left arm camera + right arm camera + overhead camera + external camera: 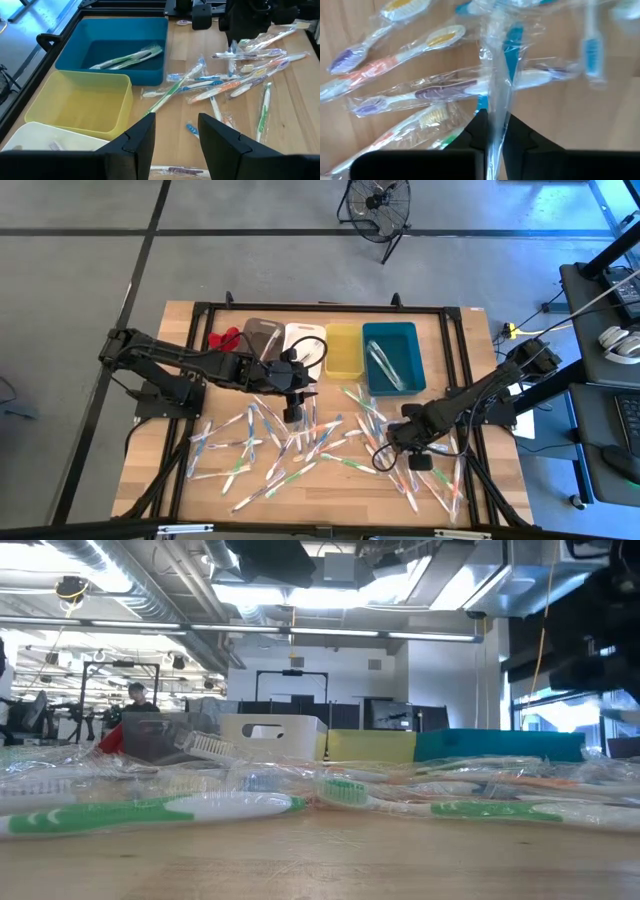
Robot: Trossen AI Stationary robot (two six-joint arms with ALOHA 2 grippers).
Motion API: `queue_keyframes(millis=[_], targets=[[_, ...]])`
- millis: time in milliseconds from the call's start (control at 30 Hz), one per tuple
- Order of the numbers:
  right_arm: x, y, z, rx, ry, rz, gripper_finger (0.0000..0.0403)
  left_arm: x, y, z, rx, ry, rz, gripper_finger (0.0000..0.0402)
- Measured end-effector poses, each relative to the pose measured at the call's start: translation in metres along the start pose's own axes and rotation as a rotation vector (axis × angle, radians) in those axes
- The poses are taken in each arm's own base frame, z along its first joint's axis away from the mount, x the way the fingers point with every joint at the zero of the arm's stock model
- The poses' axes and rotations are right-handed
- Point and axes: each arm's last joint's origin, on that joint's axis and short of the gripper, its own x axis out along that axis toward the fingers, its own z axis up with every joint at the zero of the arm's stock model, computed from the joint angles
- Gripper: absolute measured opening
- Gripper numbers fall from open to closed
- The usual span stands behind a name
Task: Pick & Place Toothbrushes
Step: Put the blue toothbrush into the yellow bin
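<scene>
Toothbrushes (300,442) in clear wrappers litter the bench's (180,490) front half; two already lie in the teal bin (391,358) at the back edge. Right gripper (493,131) pinches one wrapped toothbrush (496,80) near the right edge. Left gripper (176,131) hovers mid-bench, fingers apart, empty. Pickup is underway; next, lift and carry it, probably to the teal bin.

A robotics lab or open industrial workspace. The wooden table (330,480) stands on a grey concrete floor crossed by dark lines, inside a black metal frame. Beyond the table's far edge a floor fan (378,202) stands on that floor; to the table's right are desks with a keyboard (628,420) and cables. Behind the table, the room runs deep under exposed ducts (120,580) and strip lights, with a person (137,697) among more workstations
</scene>
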Motion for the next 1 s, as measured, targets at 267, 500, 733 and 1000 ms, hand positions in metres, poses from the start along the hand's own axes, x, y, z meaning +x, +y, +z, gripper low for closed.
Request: queue_keyframes(millis=[267,500,733,1000], targets=[[-0.047,0.005,0.014,-0.038,-0.062,-0.163,0.0027,-0.003,-0.01,-0.002,0.022,0.008,-0.044,0.0143],[-0.107,-0.004,0.043,0.0,-0.272,-0.263,0.0034,-0.006,-0.021,-0.006,0.051,0.027,-0.073,0.0143],[-0.168,-0.036,0.07,0.098,-0.491,-0.285,0.0027,-0.011,-0.032,-0.012,0.087,0.067,-0.098,0.0143],[-0.211,-0.085,0.087,0.173,-0.676,-0.306,0.0031,-0.016,-0.045,-0.017,0.122,0.076,-0.132,0.0143]])
